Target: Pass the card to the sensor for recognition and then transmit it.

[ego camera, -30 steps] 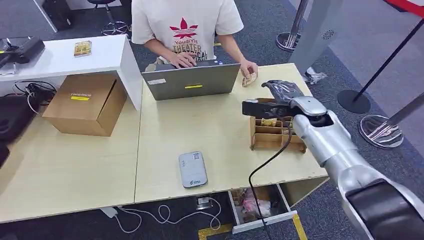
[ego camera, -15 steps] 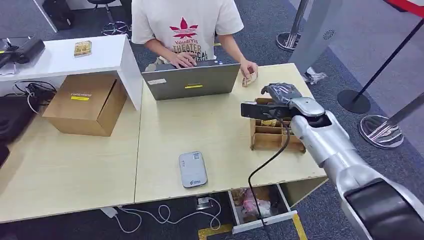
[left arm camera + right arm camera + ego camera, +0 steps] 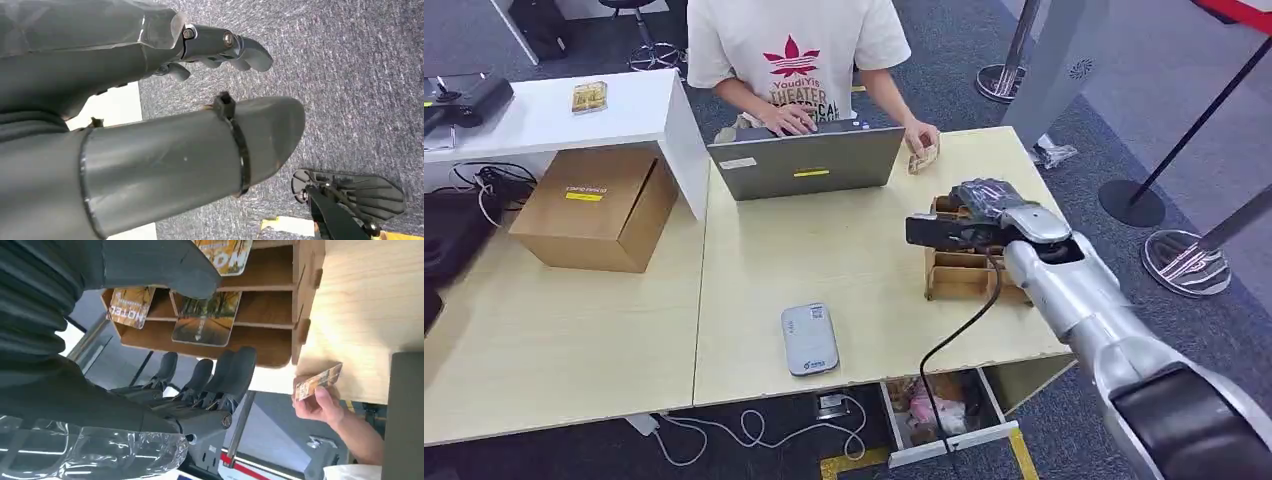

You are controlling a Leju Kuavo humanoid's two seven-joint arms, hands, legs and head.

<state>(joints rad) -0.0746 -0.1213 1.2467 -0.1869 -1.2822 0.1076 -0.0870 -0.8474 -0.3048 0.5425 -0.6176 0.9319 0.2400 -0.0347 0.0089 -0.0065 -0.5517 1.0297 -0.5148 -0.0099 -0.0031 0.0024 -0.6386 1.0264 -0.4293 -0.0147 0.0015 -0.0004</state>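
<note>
The right hand (image 3: pixel 984 200) hovers over the far end of the wooden rack (image 3: pixel 964 275) on the counter (image 3: pixel 844 260), its fingers (image 3: pixel 220 380) straight and apart from the thumb (image 3: pixel 165 265), holding nothing. In the right wrist view the thumb sits on one side of the rack's card rows and the fingers on the other, past the rack's outer wall, so the hand straddles the rack without touching a card.

Several cards stand in the rack. The one nearest the thumb is the card (image 3: pixel 205 317) in the middle slot, upright, its long axis running out of the slot toward the palm; it lies between thumb and fingers, closer to the thumb. A second card (image 3: pixel 128 307) stands beside it in the next slot.

The sensor (image 3: pixel 810 339), a pale flat box, lies on the counter well apart from the rack, toward the robot's left.

The left hand (image 3: pixel 220 45) hangs over carpet, fingers loosely curled on nothing, so the right hand is plainly the nearer.

Beyond the rack a person's hand (image 3: pixel 320 405) holds another card at the counter's edge, beside a laptop (image 3: pixel 804 160).
</note>
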